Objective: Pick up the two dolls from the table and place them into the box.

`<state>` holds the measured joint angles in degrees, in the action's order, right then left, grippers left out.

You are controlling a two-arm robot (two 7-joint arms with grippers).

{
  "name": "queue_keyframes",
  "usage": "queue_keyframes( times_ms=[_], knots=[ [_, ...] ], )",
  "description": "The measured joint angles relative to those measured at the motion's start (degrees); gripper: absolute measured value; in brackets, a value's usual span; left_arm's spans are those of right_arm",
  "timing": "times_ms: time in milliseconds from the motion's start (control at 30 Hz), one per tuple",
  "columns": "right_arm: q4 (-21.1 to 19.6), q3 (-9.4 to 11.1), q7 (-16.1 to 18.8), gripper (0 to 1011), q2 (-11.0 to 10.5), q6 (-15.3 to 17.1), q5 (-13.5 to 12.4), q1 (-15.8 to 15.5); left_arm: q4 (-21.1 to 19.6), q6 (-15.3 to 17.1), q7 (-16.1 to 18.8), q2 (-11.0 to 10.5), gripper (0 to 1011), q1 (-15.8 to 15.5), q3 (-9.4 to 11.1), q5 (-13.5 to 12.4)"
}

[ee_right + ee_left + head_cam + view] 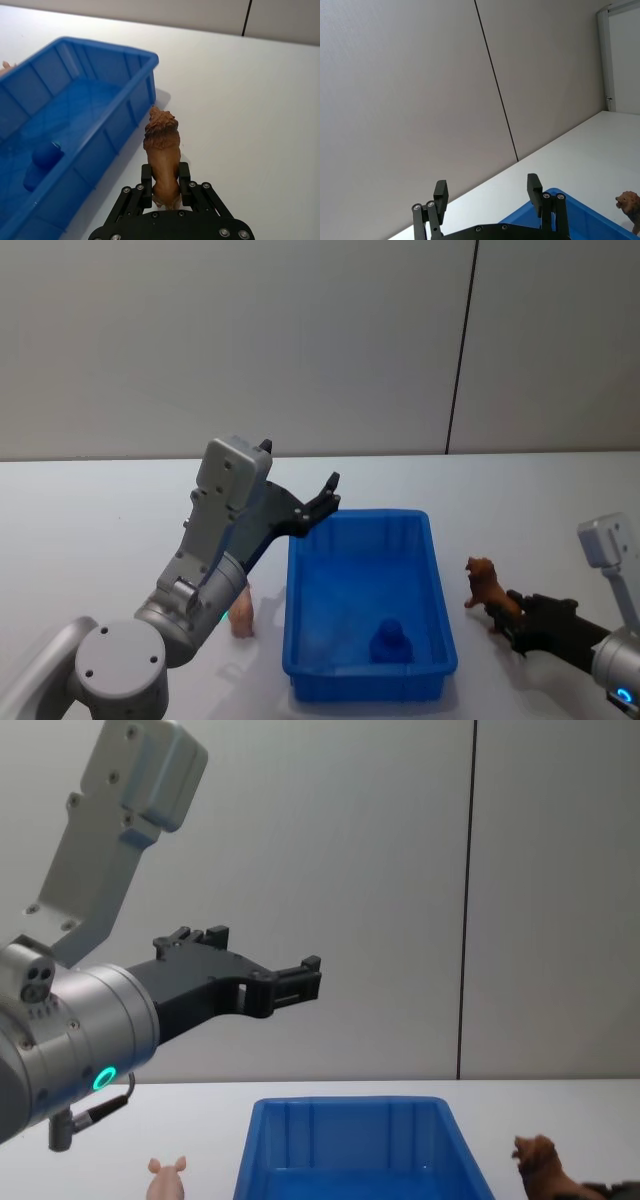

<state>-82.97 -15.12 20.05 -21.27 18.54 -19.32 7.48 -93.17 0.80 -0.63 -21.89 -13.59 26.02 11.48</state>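
Right jaws, clamped on shaggy reddish-brown doll (162, 150)

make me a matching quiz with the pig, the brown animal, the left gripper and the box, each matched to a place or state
1 pig
2 brown animal
3 left gripper
4 box

a open, raised in the air
b clamped in the right gripper
c on the table, at the box's left side
d holds a small blue object

Pairs: 1-c; 2-b; 3-a; 4-d

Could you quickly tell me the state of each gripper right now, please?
Left gripper: open and empty, raised in the air.
Right gripper: shut on the brown doll.
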Motion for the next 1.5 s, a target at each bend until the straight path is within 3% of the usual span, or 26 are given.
queue_keyframes(
  times_ms=[433,667,1167,1500],
  knots=[
    [-3.52,0.49,0.37,298,-0.12,-4.23,-0.83,0.45,0.0,0.0,0.0,0.0,1001,0.0,0.0,0.0],
    [-5.91,0.5,2.86,298,0.18,-5.78,-1.23,1.61,0.0,0.0,0.0,0.0,1001,0.0,0.0,0.0],
    [-7.34,-2.22,8.3,301,2.76,-3.37,0.58,4.06,0.0,0.0,0.0,0.0,1001,0.0,0.0,0.0],
    [-6.19,-4.08,8.63,585,4.26,-1.63,2.12,4.53,0.0,0.0,0.0,0.0,1001,0.0,0.0,0.0]
  ],
)
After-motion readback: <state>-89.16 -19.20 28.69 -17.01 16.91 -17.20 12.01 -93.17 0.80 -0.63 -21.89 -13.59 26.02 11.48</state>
